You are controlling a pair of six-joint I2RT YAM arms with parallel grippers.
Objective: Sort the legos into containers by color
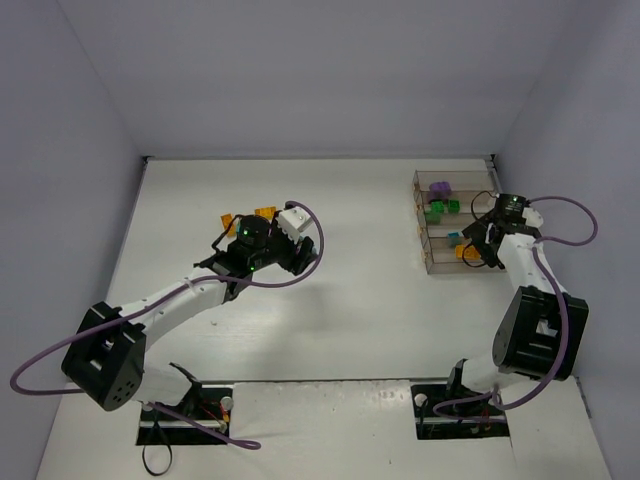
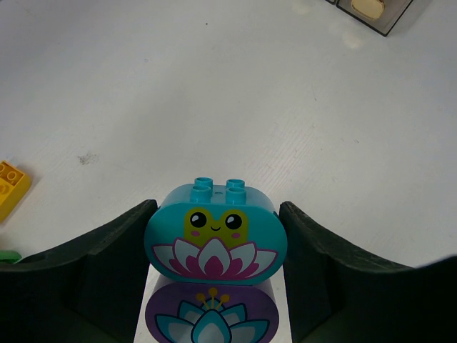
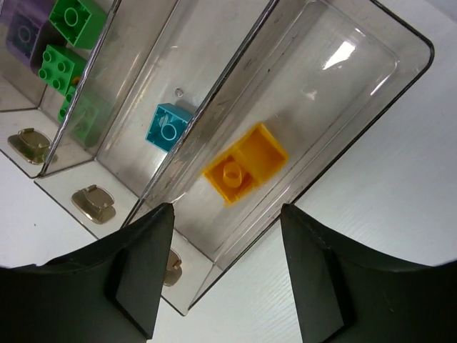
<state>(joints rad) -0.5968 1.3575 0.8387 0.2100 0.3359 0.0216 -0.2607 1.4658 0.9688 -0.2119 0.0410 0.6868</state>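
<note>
1. In the left gripper, a teal brick is clamped by its long ends, with a purple brick directly beneath.
2. The bins are found well to its right, nearer the right gripper, which is spread wide and empty above a binned orange brick.

Left gripper grips a teal lego; right gripper hangs open.

The white table carries the clear containers and loose orange legos.
</note>
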